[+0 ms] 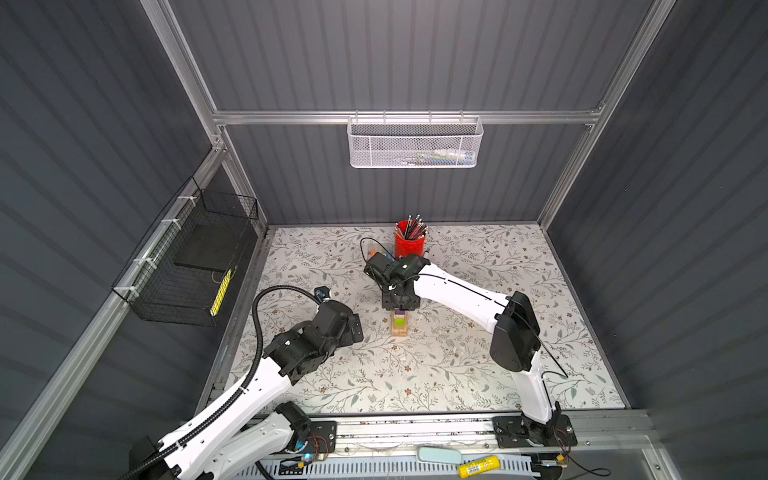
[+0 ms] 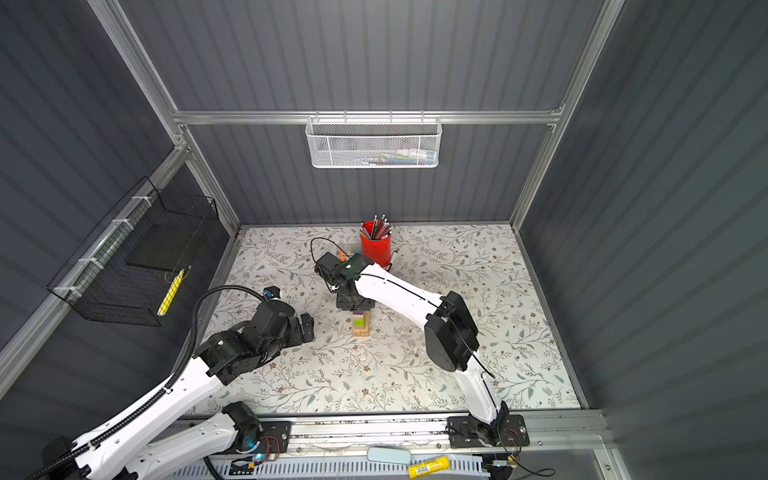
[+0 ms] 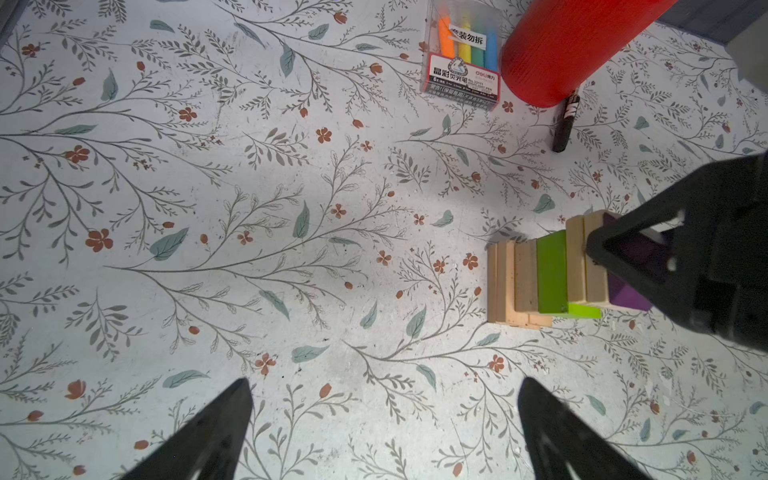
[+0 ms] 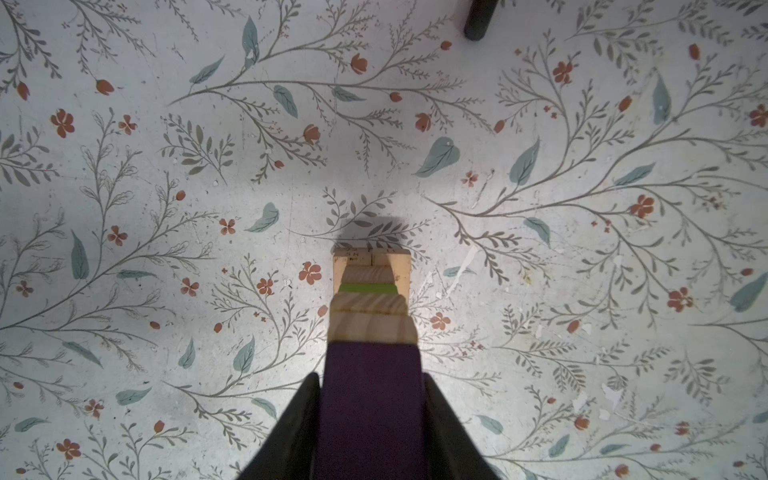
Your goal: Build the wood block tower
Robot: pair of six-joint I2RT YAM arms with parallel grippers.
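Note:
The tower (image 1: pixel 400 326) (image 2: pixel 360 326) stands mid-table in both top views, a slim column of pale wood blocks (image 3: pixel 524 276) with a lime-green brick (image 3: pixel 552 274) (image 4: pixel 368 288) in it. A dark purple block (image 4: pixel 372 399) (image 3: pixel 631 297) lies on its top. My right gripper (image 4: pixel 372 376) (image 1: pixel 399 303) (image 2: pixel 354 302) points straight down over the column, shut on the purple block, a finger pressed to each long side. My left gripper (image 3: pixel 384 386) (image 1: pixel 355 328) (image 2: pixel 306 326) hovers to the tower's left, open wide and holding nothing.
A red pencil cup (image 1: pixel 409 245) (image 3: pixel 561 50) stands behind the tower, with a clear box of coloured markers (image 3: pixel 461 58) and a black marker (image 3: pixel 565 124) beside it. A white mesh basket (image 1: pixel 415 143) hangs on the back wall, a black wire basket (image 1: pixel 187 262) on the left wall.

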